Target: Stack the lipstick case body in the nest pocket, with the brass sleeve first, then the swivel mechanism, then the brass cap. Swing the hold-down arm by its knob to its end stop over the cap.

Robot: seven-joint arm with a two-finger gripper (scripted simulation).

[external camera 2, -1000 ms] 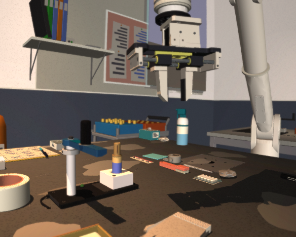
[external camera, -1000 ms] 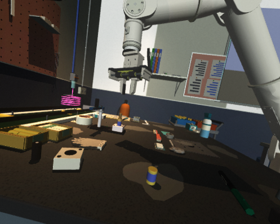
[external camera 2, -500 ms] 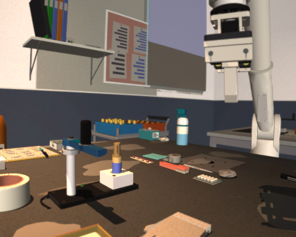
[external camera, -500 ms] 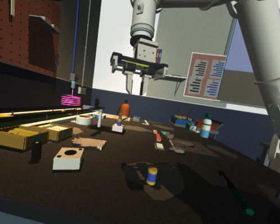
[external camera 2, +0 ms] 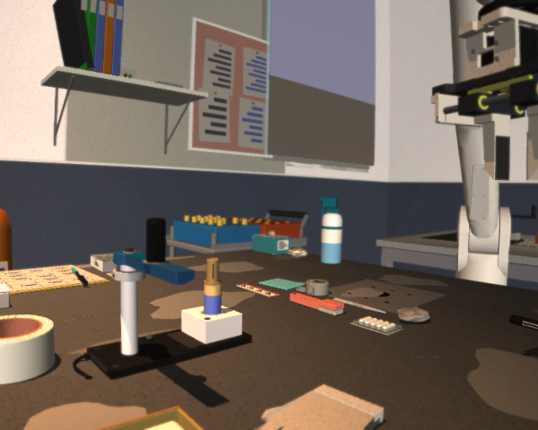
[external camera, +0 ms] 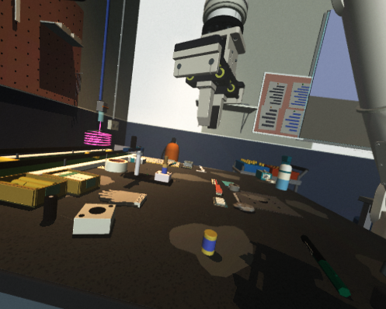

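At the far left of the dark bench stands the white nest block [external camera 2: 211, 323] on a black base plate, with the blue and brass sleeve and the swivel mechanism [external camera 2: 212, 286] standing upright in its pocket. Beside it a white post carries the blue hold-down arm [external camera 2: 154, 270] with its black knob [external camera 2: 156, 239], swung aside from the stack. The brass cap [external camera: 209, 242], a short yellow and blue cylinder, stands alone on the near bench. My gripper [external camera 2: 517, 157] hangs high above the bench over the cap's area, open and empty.
A green-tipped pen [external camera: 326, 268] lies right of the cap. A white block with a hole [external camera: 94, 219] and a black cylinder [external camera: 49, 209] sit to its left. A tape roll [external camera 2: 12, 348], a spray bottle [external camera 2: 330, 237] and small parts are scattered farther back.
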